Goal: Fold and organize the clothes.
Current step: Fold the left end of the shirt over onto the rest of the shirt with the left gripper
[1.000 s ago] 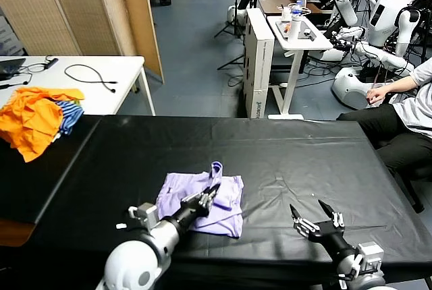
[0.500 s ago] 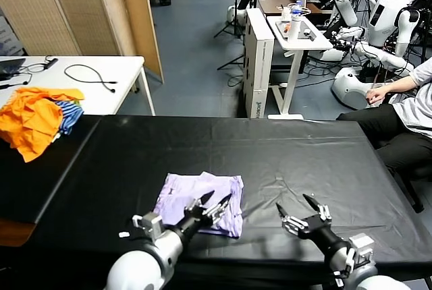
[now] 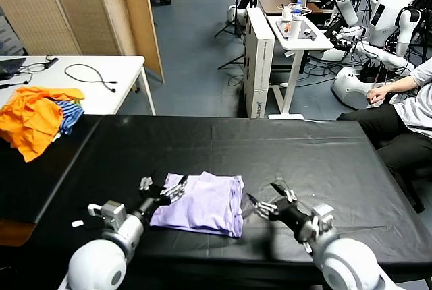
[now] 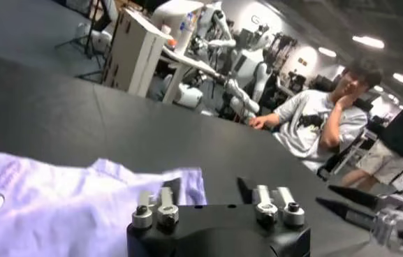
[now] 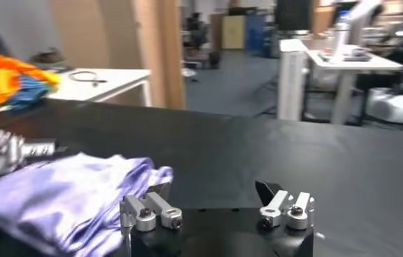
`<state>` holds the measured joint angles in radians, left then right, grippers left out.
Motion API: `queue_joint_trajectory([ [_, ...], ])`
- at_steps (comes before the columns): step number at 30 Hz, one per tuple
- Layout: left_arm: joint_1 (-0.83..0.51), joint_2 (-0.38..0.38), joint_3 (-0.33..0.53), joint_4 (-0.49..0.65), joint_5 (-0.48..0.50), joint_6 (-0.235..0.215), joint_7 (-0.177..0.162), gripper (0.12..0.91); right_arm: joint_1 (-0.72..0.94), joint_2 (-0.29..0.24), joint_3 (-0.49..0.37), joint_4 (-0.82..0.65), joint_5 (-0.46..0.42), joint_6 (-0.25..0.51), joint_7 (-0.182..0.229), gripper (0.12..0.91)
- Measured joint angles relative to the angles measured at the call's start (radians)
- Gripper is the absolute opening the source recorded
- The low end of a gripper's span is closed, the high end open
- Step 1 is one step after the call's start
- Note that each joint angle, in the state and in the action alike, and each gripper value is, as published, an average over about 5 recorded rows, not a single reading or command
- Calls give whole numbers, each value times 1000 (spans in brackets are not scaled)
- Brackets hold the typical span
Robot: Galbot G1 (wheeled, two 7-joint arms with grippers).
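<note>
The folded lilac T-shirt lies on the black counter, toward its near edge. The left end effector sits at the shirt's left edge with its fingers spread apart, gripping nothing. The right end effector hovers just right of the shirt, fingers also apart and empty. An orange garment pile rests at the far left.

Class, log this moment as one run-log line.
T-shirt: folded flat on black table | left pincer: open at its left edge | right pincer: open beside its right edge
</note>
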<state>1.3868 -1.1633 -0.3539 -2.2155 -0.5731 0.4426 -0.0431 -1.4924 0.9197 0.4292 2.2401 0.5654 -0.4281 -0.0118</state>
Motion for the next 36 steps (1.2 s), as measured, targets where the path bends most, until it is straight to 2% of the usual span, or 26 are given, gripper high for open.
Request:
queue_joint_trajectory([
  [5,20,20,-62,9,66,-8,-2,907,162,-2,-131,-75,158,-43,101,907],
  [9,40,13,-80,18,109,-10,-2,907,259,29,-207,-133,247,-57,139,907],
  [13,53,10,-97,26,124,-10,-2,907,320,64,-258,-181,284,-60,147,902],
  [18,64,8,-116,34,127,-12,-3,907,365,102,-292,-233,299,-57,145,784],
  [23,68,4,-123,39,129,-16,-3,907,386,131,-306,-274,319,-58,127,725],
  [26,68,3,-124,40,130,-17,-4,907,381,135,-308,-279,317,-60,113,584],
  [28,69,3,-126,41,130,-17,-4,907,372,132,-304,-275,308,-59,104,441],
  [32,71,2,-136,44,130,-19,-4,907,346,117,-287,-256,272,-52,84,208],
  [34,70,0,-140,49,129,-19,-4,907,332,108,-279,-248,250,-60,84,150],
  [36,70,-2,-142,53,129,-20,-4,907,323,102,-275,-247,224,-80,93,140],
])
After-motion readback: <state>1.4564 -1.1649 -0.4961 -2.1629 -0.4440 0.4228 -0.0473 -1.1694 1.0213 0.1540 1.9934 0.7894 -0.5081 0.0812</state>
